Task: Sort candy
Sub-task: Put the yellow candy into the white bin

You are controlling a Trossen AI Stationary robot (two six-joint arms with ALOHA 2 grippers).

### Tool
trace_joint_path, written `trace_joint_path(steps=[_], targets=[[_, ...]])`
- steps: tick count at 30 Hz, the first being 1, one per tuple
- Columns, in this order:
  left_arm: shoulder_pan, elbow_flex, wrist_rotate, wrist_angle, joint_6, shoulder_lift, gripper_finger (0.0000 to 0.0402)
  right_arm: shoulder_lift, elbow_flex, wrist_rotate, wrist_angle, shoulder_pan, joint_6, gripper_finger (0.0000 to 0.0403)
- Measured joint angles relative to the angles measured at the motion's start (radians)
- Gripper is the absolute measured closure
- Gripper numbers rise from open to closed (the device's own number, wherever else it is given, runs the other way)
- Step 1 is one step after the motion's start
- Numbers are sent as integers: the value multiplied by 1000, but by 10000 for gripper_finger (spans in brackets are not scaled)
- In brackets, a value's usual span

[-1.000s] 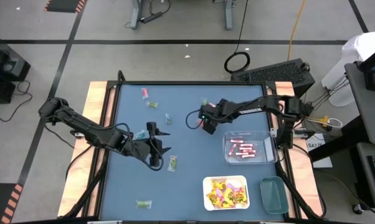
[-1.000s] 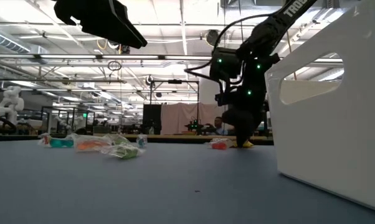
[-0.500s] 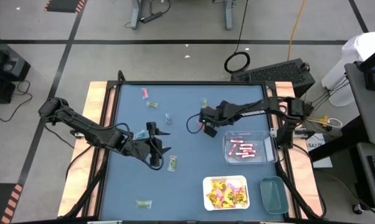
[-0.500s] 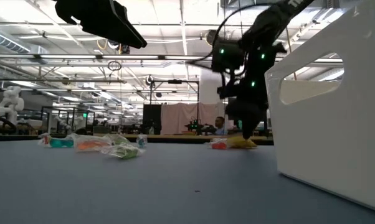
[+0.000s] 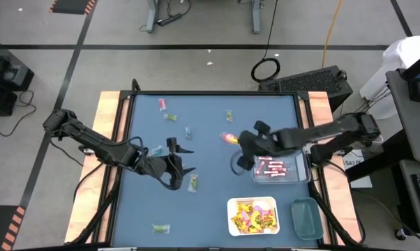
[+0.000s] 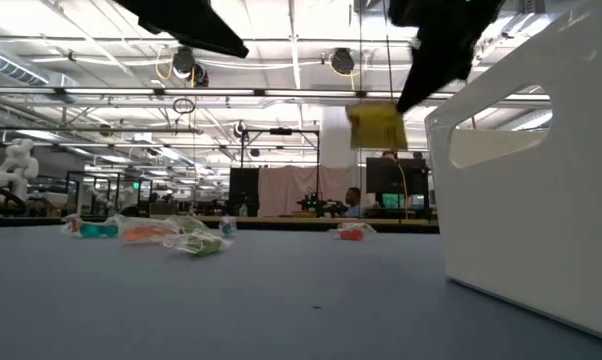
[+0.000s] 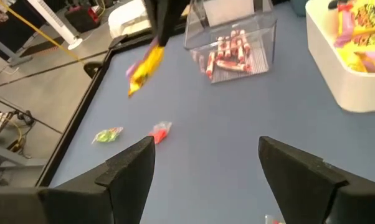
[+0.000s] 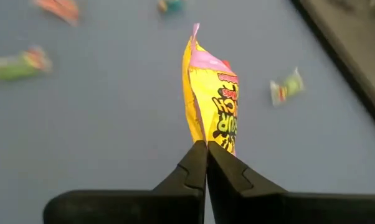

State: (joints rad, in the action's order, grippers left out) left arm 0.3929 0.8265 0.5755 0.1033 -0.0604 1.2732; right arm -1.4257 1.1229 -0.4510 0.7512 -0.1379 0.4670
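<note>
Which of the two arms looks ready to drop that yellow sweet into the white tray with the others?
The right. Its gripper has its jaws shut on the yellow packet, lifted off the table near the white tray of yellow ones. The left gripper hangs open and empty.

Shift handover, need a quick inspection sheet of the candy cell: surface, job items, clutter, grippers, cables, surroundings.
Surface: blue table top, wooden side rails.
Job's things: yellow packet lifted clear of the table; loose candy scattered on the left half; pink-red sticks in the clear tray; yellow packets in the white tray; green tray at the right near corner, contents cannot tell.
Clutter: nothing seen.
Grippers: right gripper shut on the yellow packet, above the table just left of the clear tray; left gripper open, over the table's left half, holding nothing.
Cables: coiled cable on the floor beyond the table.
Surroundings: open workshop hall; no person near the table.
</note>
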Motion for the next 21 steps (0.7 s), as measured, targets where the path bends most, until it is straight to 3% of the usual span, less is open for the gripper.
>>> trace_joint_path(steps=[10, 21], targets=[[0, 0, -6, -48, -2, 0, 112, 106, 0, -323, -59, -384, 95, 402], [0, 0, -97, -127, -6, 38, 112, 106, 2, -541, -80, -617, 130, 403]])
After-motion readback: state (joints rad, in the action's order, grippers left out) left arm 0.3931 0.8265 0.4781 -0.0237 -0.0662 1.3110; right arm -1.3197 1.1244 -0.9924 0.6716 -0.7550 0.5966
